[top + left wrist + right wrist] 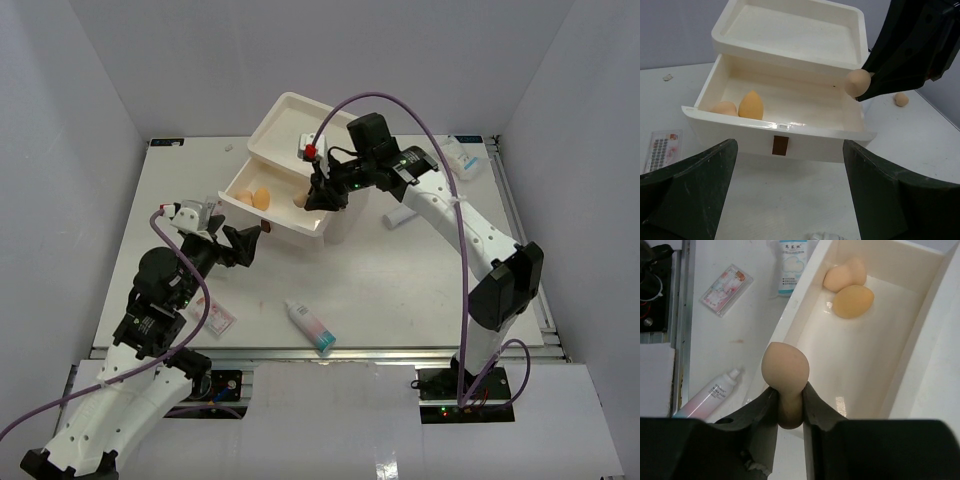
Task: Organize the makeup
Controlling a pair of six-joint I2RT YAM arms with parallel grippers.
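Note:
My right gripper [788,395] is shut on a tan egg-shaped sponge [785,369], its fingers squeezing the narrow end. It hangs over the right end of the open drawer [243,207] of the cream box [790,30]. Two more sponges [751,105] lie at the drawer's left end, also seen in the right wrist view [853,301]. My left gripper [790,200] is open and empty, high over the table facing the drawer front. A white bottle with a teal base [310,327] lies near the front edge. A flat sachet [220,318] lies to its left.
Another small sponge [900,99] sits on the table to the right of the box. A blue-printed sachet [790,265] lies beside the drawer front. A white tube [398,216] lies under my right arm, and more sachets [462,155] are at the back right corner.

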